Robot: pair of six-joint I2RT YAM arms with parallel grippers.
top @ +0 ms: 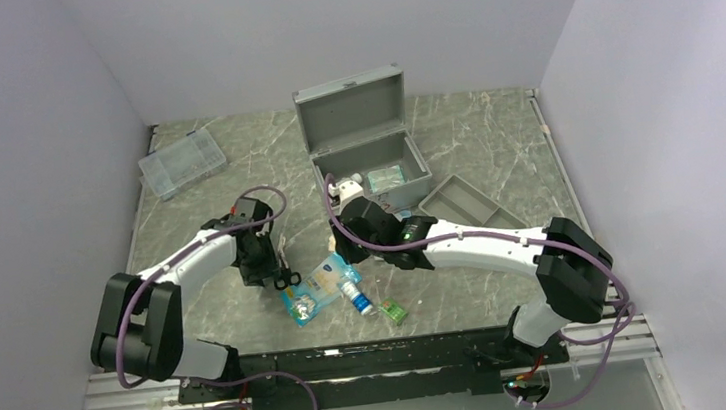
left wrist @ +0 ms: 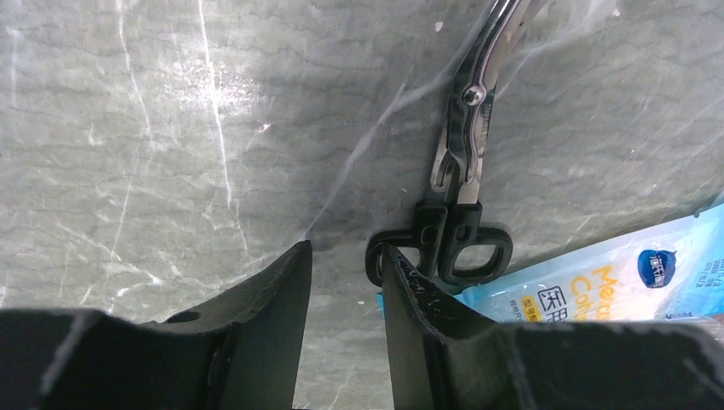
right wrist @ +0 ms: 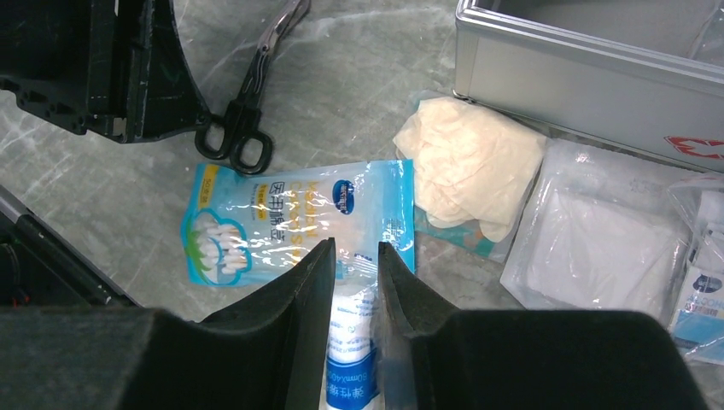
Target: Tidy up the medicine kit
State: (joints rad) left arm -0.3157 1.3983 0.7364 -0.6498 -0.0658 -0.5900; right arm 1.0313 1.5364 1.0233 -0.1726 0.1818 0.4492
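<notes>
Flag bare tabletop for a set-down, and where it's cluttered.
Free: marble between the clear plastic compartment box and the open silver-grey metal case; the far-right corner beyond the shallow grey divided tray. Crowded: in front of the case: blue cotton packet, black-handled steel scissors, cream gloves.

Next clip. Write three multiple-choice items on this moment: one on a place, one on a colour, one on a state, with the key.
1. In the top view, where is the tray relative to the kit?
A. Inside it
B. To its left
C. To its right, outside it

2. The handles of the scissors are:
A. black
B. red
C. yellow

3. The kit's lid is:
A. shut
B. raised
C. off, lying flat

Key:
1 C, the tray lies by the kit's right front corner.
2 A, both loops show black in the wrist views.
3 B, the lid stands up behind the open box.
</notes>
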